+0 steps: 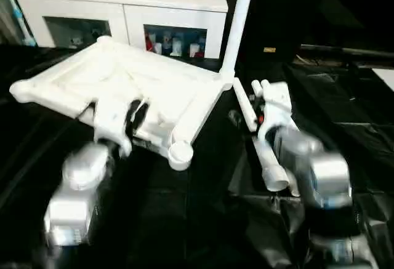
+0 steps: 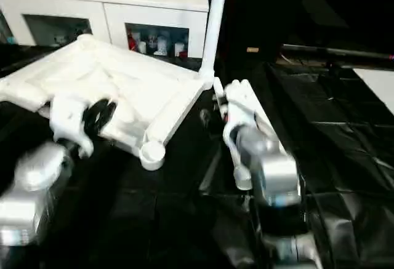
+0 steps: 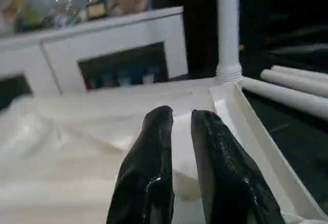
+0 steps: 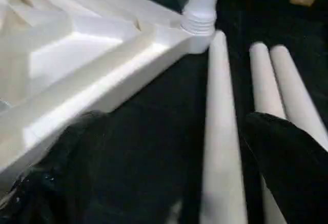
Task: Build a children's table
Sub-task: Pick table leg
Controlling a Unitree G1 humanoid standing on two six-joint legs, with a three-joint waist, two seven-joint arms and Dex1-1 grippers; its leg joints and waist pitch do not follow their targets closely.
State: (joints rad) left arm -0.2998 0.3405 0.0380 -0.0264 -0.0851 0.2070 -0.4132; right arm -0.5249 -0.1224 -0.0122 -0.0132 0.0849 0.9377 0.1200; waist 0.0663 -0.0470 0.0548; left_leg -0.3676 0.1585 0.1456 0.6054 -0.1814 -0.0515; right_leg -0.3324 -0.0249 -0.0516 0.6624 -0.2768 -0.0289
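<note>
No text, label, brand or number can be read anywhere; a small yellow tag [image 1: 269, 50] lies on the black table, its marking illegible.

A white sideboard [image 1: 123, 1] stands well beyond both pincers — toys [image 1: 175, 42] in its open compartments; black drape [image 1: 184, 220] lies beneath them.

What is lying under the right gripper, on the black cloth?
Three loose white tapered tube legs, side by side beside the upturned white plastic tabletop. The right gripper straddles the nearest; its forearm partly hides the legs.
</note>
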